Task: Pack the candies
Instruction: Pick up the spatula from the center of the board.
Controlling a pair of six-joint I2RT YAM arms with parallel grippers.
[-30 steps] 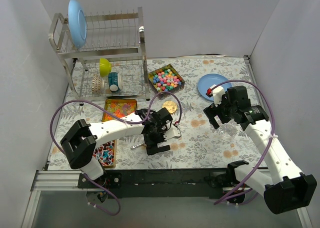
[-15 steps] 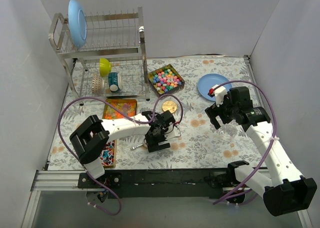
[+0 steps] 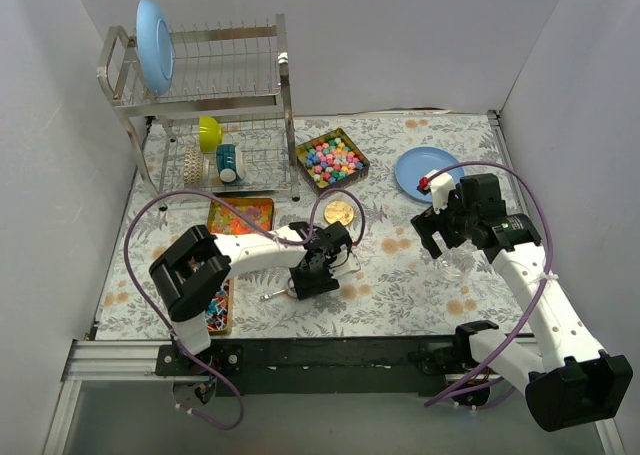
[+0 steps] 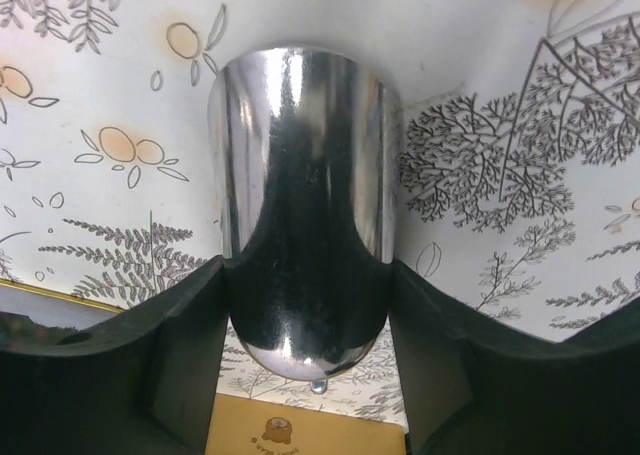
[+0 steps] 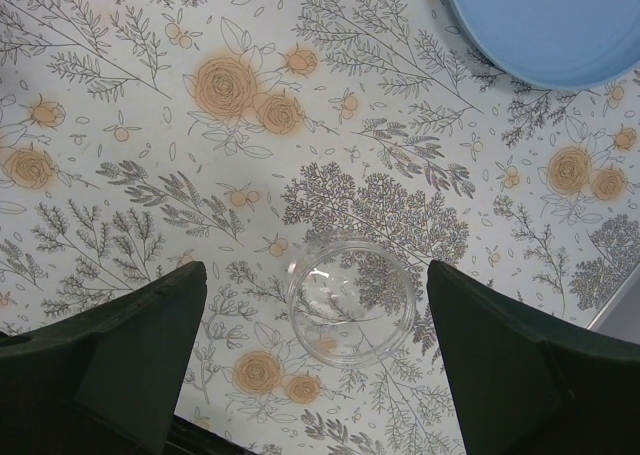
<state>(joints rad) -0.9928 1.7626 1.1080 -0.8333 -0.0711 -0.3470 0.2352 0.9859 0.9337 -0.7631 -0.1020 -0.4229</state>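
The candies (image 3: 333, 160) fill a square brown tray at the back centre, a heap of small bright lumps. A shiny metal scoop (image 4: 305, 205) lies on the flowered tablecloth, and its thin handle (image 3: 275, 292) points left. My left gripper (image 4: 305, 275) is down over the scoop, with both black fingers against its sides. In the top view the left gripper (image 3: 312, 280) hides the bowl of the scoop. My right gripper (image 5: 315, 275) stands open above an empty clear jar (image 5: 350, 300), one finger on each side and well apart from it.
A dish rack (image 3: 210, 105) with a blue plate, a yellow bowl and cups stands at the back left. Another blue plate (image 3: 425, 170) lies at the back right. A gold round lid (image 3: 340, 212) and two flat trays (image 3: 240, 215) of colourful pieces lie near the left arm.
My left gripper's jaws have closed in from wide open onto the scoop, and the left arm has drawn nearer to the table. The right arm has barely moved.
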